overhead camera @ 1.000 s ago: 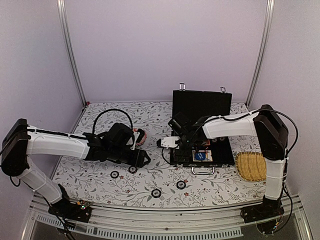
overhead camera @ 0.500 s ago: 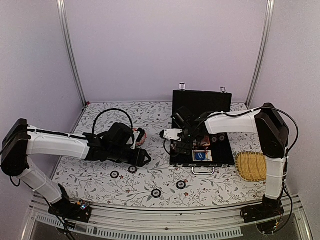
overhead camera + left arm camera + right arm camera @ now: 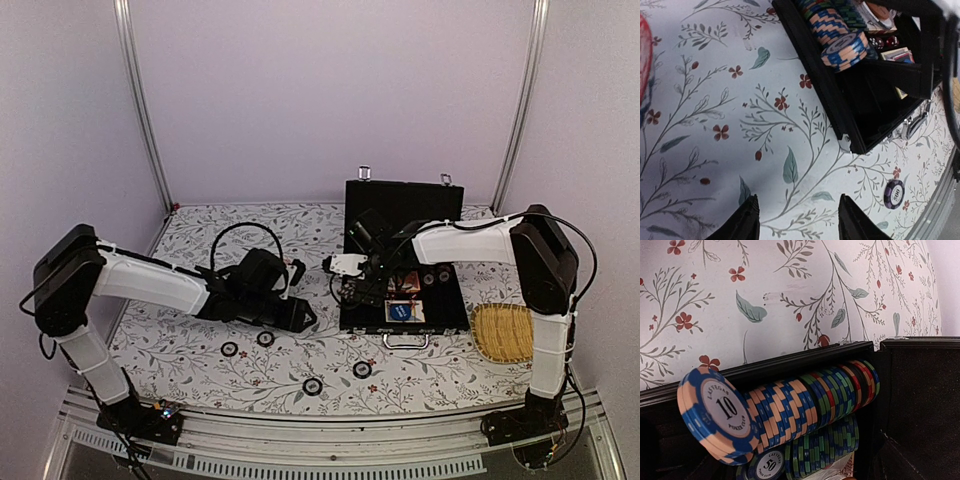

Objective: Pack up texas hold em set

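As left gripper (image 3: 303, 318) hangs open, empty, nearest chip (image 3: 265, 339) lies just toward the bases; left arm nearer. Right gripper (image 3: 357, 290) wide over case (image 3: 400, 205).

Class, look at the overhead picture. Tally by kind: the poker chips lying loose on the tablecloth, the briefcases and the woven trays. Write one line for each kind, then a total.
Loose poker chips: 4
Black briefcase, open: 1
Yellow woven tray: 1
Total: 6

"LAS VEGAS 10 POKER CLUB" on blu/org chip (image 3: 720, 412), "50" on grn chip (image 3: 769, 465), "500" on purple chip (image 3: 894, 192)
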`<action>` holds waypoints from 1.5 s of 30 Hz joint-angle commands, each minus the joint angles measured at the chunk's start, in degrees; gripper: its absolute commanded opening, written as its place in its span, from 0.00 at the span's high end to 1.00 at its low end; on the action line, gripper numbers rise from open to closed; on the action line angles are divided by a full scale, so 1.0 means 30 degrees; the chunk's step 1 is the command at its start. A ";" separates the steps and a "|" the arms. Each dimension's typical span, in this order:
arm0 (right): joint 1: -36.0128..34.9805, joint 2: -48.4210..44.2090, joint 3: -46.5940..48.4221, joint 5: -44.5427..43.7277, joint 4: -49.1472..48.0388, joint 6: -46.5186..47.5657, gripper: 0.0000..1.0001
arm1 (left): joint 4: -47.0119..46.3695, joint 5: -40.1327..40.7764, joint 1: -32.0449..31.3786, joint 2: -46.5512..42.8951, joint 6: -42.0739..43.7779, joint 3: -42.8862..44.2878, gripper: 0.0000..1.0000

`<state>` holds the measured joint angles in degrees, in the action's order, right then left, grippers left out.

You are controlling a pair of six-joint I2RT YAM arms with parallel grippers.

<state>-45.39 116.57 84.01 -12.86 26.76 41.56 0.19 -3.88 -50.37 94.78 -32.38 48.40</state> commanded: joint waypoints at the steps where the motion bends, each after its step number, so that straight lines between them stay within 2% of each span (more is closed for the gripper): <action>1: 0.0187 0.0365 0.0064 0.0520 -0.0121 -0.0388 0.03 | -0.2547 -0.1030 0.0477 0.2494 -0.0471 0.2209 0.47; 11: 0.0184 -0.0084 -0.0258 0.0673 -0.0521 -0.0576 0.03 | -0.3888 -0.0228 0.0688 0.6699 -0.1869 0.5505 0.58; 24: 0.0194 -0.0498 -0.0490 0.0676 -0.0601 -0.0752 0.03 | -0.5132 -0.1813 0.0908 0.8203 -0.1864 0.6453 0.60; 28: 0.0172 -0.0519 -0.0492 0.0727 -0.0700 -0.0929 0.03 | -0.5450 -0.1832 0.0902 0.8018 -0.1804 0.6263 0.61; 38: 0.0334 -0.1065 -0.0217 0.1249 -0.0581 -0.1149 0.03 | -0.5207 -0.1107 0.1295 0.4493 -0.1572 0.4579 0.61; 45: 0.0308 -0.0908 0.0125 0.1142 -0.0374 -0.1430 0.01 | -0.4779 -0.0818 0.1420 0.3246 -0.1362 0.3902 0.60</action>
<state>-44.69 115.70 83.13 -9.74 26.11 38.52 -14.06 -6.90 -47.11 106.34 -37.45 61.58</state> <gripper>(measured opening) 0.990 0.399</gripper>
